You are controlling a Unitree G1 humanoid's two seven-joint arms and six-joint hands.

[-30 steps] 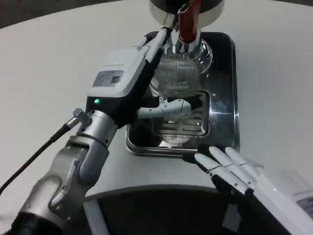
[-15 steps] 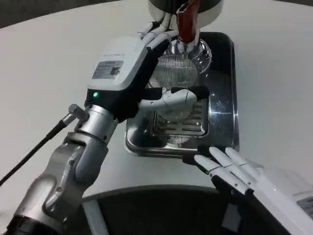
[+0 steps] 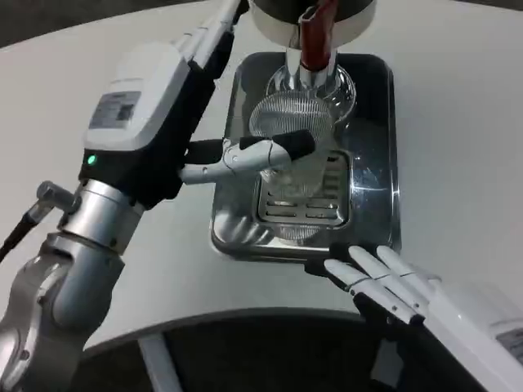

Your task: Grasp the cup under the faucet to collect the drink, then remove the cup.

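Observation:
A clear ribbed cup (image 3: 291, 122) stands upright on the drip grate (image 3: 323, 208) of a steel tray (image 3: 377, 163), right under the faucet with the red handle (image 3: 314, 37). My left hand (image 3: 151, 114) is to the left of the cup, over the tray's left rim. Its thumb (image 3: 261, 153) stretches across the front of the cup. Its other fingers (image 3: 214, 31) point up past the tray's far left corner, away from the glass. My right hand (image 3: 384, 282) lies at the tray's front edge with fingers spread, holding nothing.
The dispenser's round body (image 3: 270, 12) hangs over the far end of the tray. White table (image 3: 458, 147) extends to both sides of the tray. A dark curved edge (image 3: 270, 351) runs along the bottom, near me.
My left hand and forearm have swung left, away from the cup; the fingers that were beside the glass now point up left of the tray. The cup and my right hand stay put.

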